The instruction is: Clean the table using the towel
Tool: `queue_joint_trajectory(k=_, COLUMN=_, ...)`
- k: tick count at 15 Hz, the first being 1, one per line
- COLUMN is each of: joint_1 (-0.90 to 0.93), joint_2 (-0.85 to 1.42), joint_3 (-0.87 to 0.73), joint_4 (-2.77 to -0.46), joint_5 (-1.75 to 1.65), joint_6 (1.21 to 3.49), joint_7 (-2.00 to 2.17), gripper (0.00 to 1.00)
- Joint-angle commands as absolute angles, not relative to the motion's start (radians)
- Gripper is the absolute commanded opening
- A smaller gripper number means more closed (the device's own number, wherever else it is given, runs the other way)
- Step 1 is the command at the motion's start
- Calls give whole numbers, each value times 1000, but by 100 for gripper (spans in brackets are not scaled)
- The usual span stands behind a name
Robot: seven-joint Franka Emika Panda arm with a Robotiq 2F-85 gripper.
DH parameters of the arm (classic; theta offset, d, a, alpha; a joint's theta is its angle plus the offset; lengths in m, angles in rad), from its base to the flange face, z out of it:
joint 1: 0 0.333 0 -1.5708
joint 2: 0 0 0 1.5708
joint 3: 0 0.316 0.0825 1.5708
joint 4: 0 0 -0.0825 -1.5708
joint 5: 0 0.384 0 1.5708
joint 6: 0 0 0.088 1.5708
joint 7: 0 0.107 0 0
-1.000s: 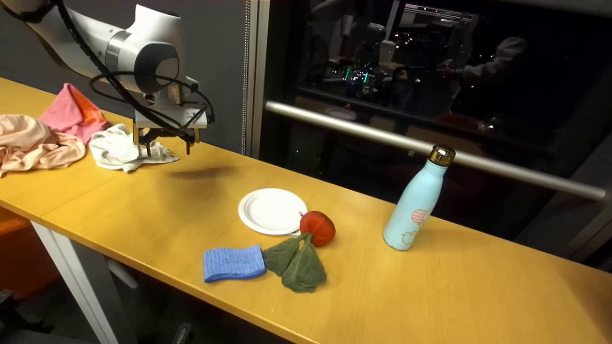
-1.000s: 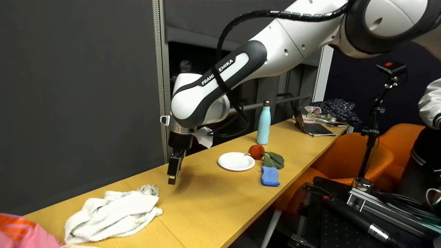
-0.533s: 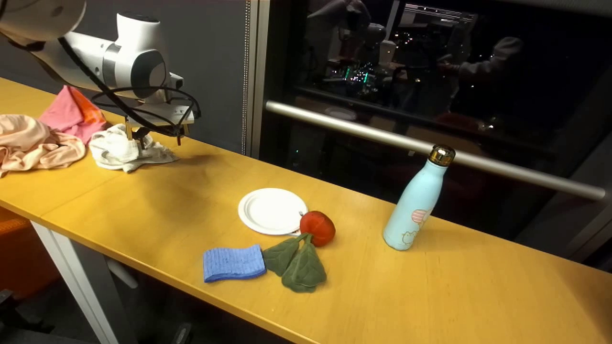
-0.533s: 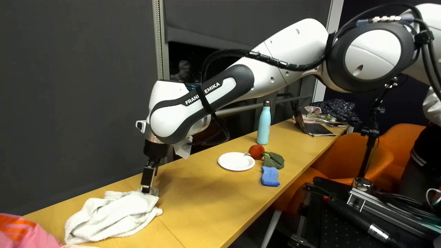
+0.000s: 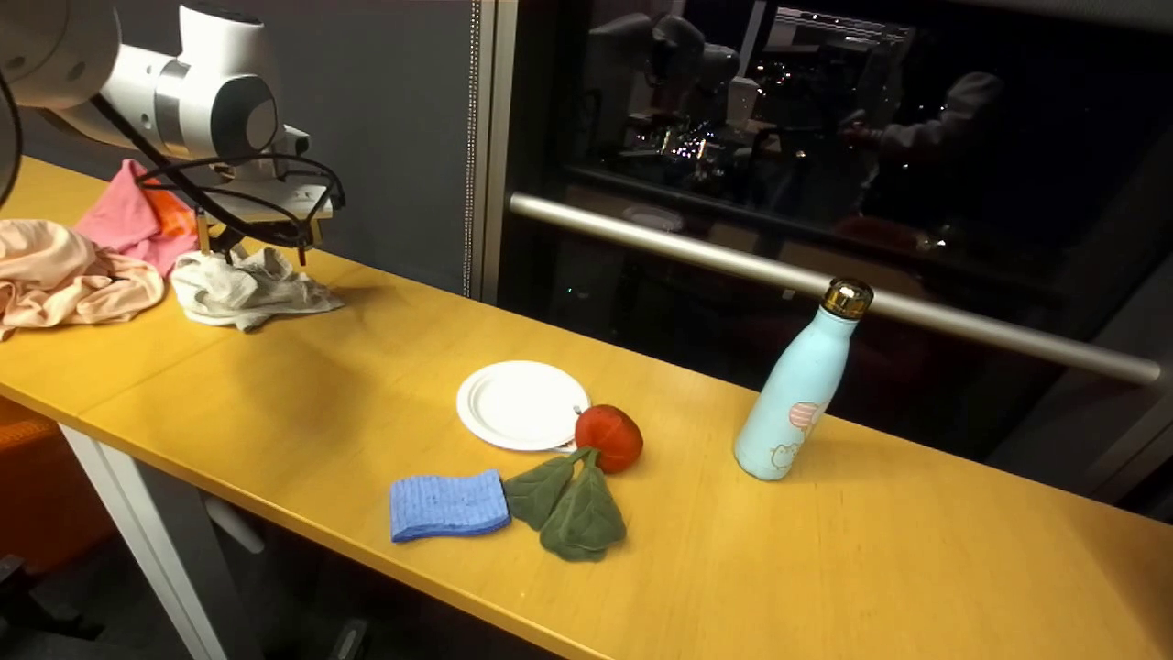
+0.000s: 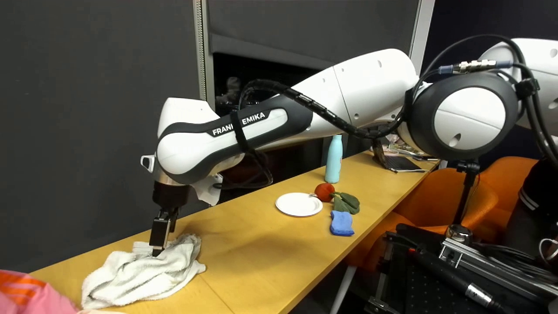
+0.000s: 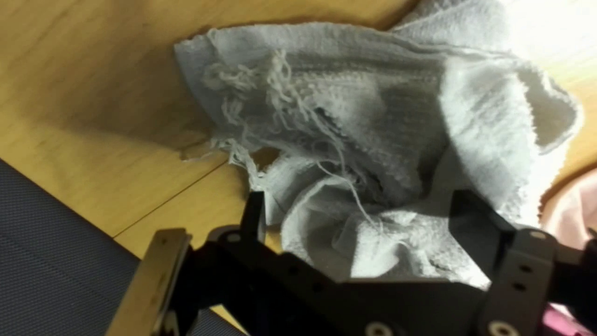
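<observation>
Jaws are spread wide, your gripper point(image 7: 361, 210) pointing down over the towel point(image 7: 396, 102). A second ago you were above bare table point(image 6: 257, 270) next to it; now you're past its frayed end, fingertips point(image 7: 475, 228) over the folds. It hasn't shifted, just looks greyer under you. Plate point(image 5: 522, 405), sponge point(image 5: 447, 506) and bottle point(image 6: 334, 161) sit where they were.

Towel's white, loosely bunched on the table near the pink cloth point(image 6: 32, 294) and peach cloth point(image 5: 60, 275). Wrist view shows loose threads trailing off one end and a fold curling up at right.

Can't tell if your fingertips touch it or just hover. In the wrist view your gripper's body blocks part of it, and the upper right is blown out. In an exterior view the pink cloth is cut off and the bottle's cap is behind your arm point(image 6: 370, 87).
</observation>
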State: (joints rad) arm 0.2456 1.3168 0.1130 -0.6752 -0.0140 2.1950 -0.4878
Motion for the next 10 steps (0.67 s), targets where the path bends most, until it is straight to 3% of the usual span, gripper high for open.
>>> queue_joint_trajectory(k=1, joint_1=258, joint_2=1402, joint_3=143, joint_4=-530, joint_5=-19, joint_6=2102, joint_7=-493, gripper=100)
queue_joint_trajectory(k=2, joint_1=263, joint_2=1420, joint_3=143, joint_4=-508, joint_5=-18, joint_6=2089, joint_7=-492, gripper=75)
queue_joint_trajectory(k=3, joint_1=267, joint_2=1433, joint_3=144, joint_4=-492, joint_5=-17, joint_6=2084, joint_7=-488, gripper=74)
queue_joint_trajectory(k=10, joint_1=282, joint_2=1491, joint_3=115, joint_4=-374, joint_5=-30, joint_6=2082, joint_7=-472, gripper=20)
